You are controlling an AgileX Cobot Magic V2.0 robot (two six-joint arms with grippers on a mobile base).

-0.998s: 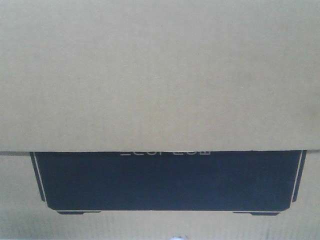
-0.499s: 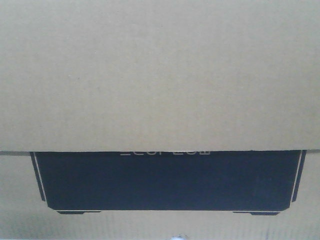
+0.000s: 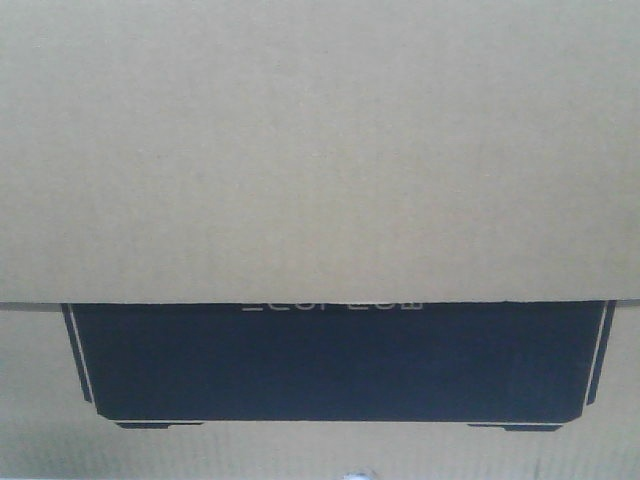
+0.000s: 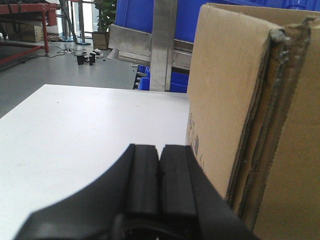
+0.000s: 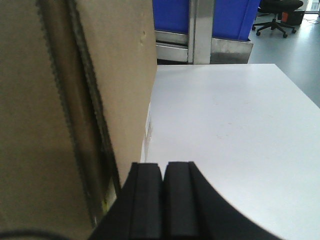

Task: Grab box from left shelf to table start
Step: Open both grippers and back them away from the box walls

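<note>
The box (image 3: 320, 150), tan cardboard with a black printed rectangle (image 3: 330, 360), fills the front view. It stands on the white table (image 4: 90, 125). My left gripper (image 4: 160, 147) is shut on nothing and sits close against the left side of the box (image 4: 230, 100). On the other side of the box (image 5: 115, 75), my right gripper (image 5: 164, 164) is likewise shut and empty, just above the table (image 5: 235, 115). Whether either gripper touches the cardboard does not show. A silver-railed shelf (image 4: 131, 42) stands behind the table; I cannot tell if it is the left shelf.
Blue bins (image 4: 135, 15) sit on the metal rack beyond the table's far edge, with an upright steel post (image 4: 163, 45) and, on the right side, another (image 5: 201, 30). Grey floor lies left of the table (image 4: 30, 75) and right of it (image 5: 300, 55), where an office chair (image 5: 277, 12) stands.
</note>
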